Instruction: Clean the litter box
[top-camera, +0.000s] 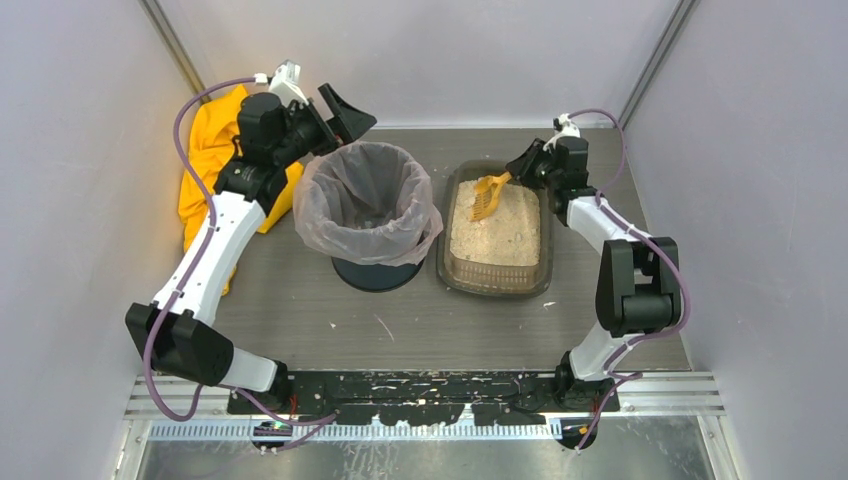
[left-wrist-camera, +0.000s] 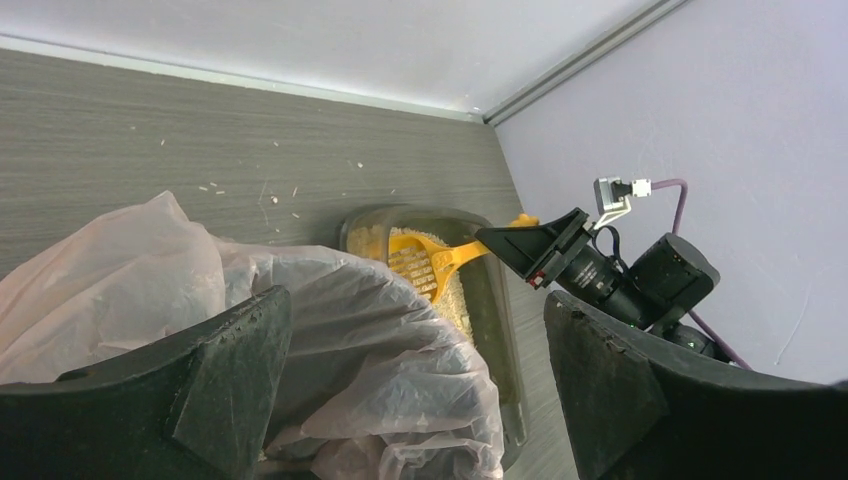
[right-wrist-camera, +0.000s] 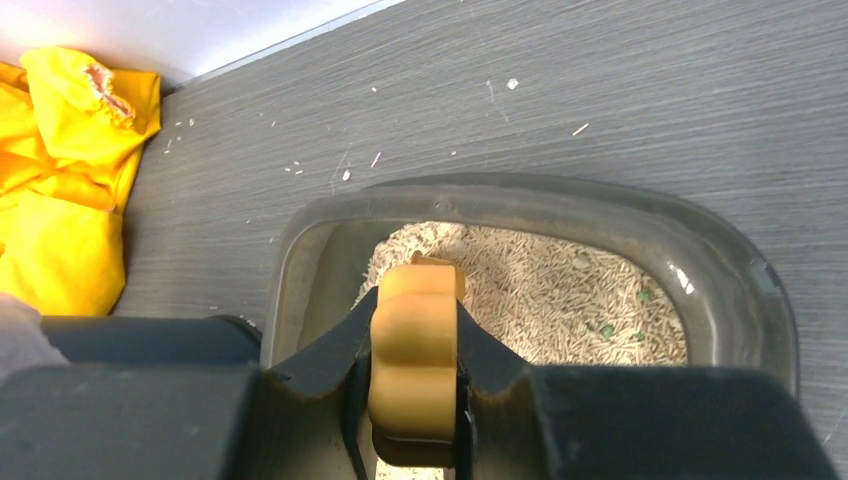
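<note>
The litter box (top-camera: 495, 288) is a shallow dark translucent tray holding beige litter, right of centre on the table. It also shows in the left wrist view (left-wrist-camera: 500, 320) and the right wrist view (right-wrist-camera: 620, 205). My right gripper (top-camera: 525, 168) hangs over the box's far right corner, shut on the handle of the orange slotted scoop (top-camera: 487, 196). The scoop's head sits over the litter at the far end. The handle (right-wrist-camera: 415, 350) fills the shut jaws. My left gripper (top-camera: 332, 118) is open above the far left rim of the bin, holding nothing (left-wrist-camera: 415, 310).
A round dark bin with a clear bag liner (top-camera: 368, 200) stands just left of the litter box, its bag (left-wrist-camera: 380, 340) bulging toward it. A yellow cloth (top-camera: 205, 150) lies crumpled at the far left by the wall. Litter grains dot the table.
</note>
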